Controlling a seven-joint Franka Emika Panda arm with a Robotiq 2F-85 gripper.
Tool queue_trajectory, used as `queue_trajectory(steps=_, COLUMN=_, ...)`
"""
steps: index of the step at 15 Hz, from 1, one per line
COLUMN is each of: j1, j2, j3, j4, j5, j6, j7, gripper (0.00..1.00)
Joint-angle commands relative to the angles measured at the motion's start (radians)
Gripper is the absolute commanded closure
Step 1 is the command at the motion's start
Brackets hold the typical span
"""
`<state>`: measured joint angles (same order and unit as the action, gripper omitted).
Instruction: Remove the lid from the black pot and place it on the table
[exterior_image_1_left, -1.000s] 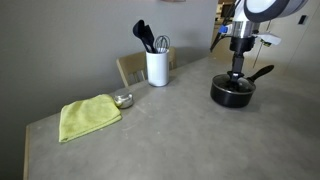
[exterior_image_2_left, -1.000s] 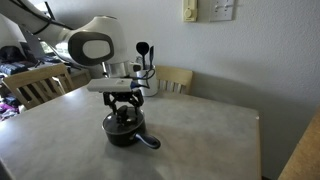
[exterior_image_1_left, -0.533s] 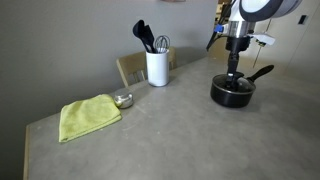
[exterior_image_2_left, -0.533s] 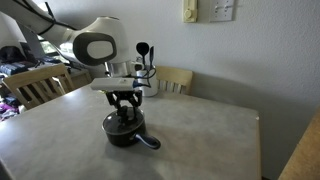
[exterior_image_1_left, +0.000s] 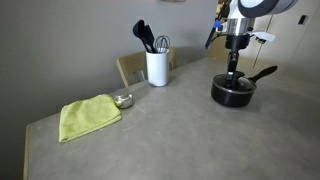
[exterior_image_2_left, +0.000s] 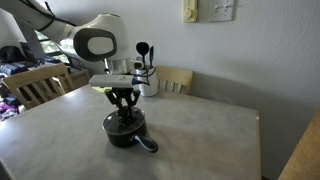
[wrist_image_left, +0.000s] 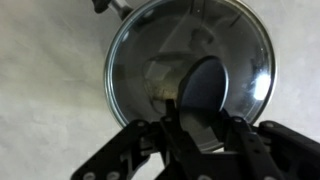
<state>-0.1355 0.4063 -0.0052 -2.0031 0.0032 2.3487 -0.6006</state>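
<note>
The black pot (exterior_image_1_left: 232, 95) (exterior_image_2_left: 125, 135) stands on the grey table (exterior_image_1_left: 170, 130) (exterior_image_2_left: 205, 130), its long handle (exterior_image_1_left: 262, 72) pointing away from the arm. The glass lid (wrist_image_left: 150, 60) with its thin metal rim fills the wrist view. My gripper (exterior_image_1_left: 233, 76) (exterior_image_2_left: 124, 113) (wrist_image_left: 205, 125) comes straight down over the pot's middle and is shut on the lid's black knob. In both exterior views the fingers hide the middle of the lid. The lid still rests on the pot's rim.
A white utensil holder (exterior_image_1_left: 157, 67) with dark utensils stands at the table's back edge. A yellow-green cloth (exterior_image_1_left: 88, 116) and a small metal bowl (exterior_image_1_left: 123, 100) lie near one end. Wooden chairs (exterior_image_2_left: 35, 85) (exterior_image_2_left: 177, 78) stand around the table.
The jaws have closed from wide open onto the lid's knob. The arm has stayed over the pot, with the wrist perhaps slightly higher.
</note>
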Motion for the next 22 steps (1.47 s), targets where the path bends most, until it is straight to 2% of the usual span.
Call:
queue_trajectory(steps=1, j1=-0.001, j2=-0.040, j3=0.002, j4=0.017, j5=-0.034, j6=-0.116, j7=0.025, gripper=0.88)
queue_trajectory(steps=6, j1=0.029, j2=-0.092, j3=0.000, j4=0.038, j5=-0.095, j6=-0.224, j7=0.102, gripper=0.88)
queue_trajectory(steps=12, j1=0.079, j2=-0.106, j3=0.037, j4=0.090, j5=-0.063, j6=-0.292, j7=0.153, gripper=0.88)
queue_trajectory(steps=16, j1=0.100, j2=-0.048, j3=0.077, j4=0.140, j5=-0.010, j6=-0.260, j7=0.141, gripper=0.88)
queue_trajectory(steps=22, j1=0.097, j2=0.112, j3=0.082, j4=0.261, j5=-0.011, j6=-0.163, j7=0.140, gripper=0.88)
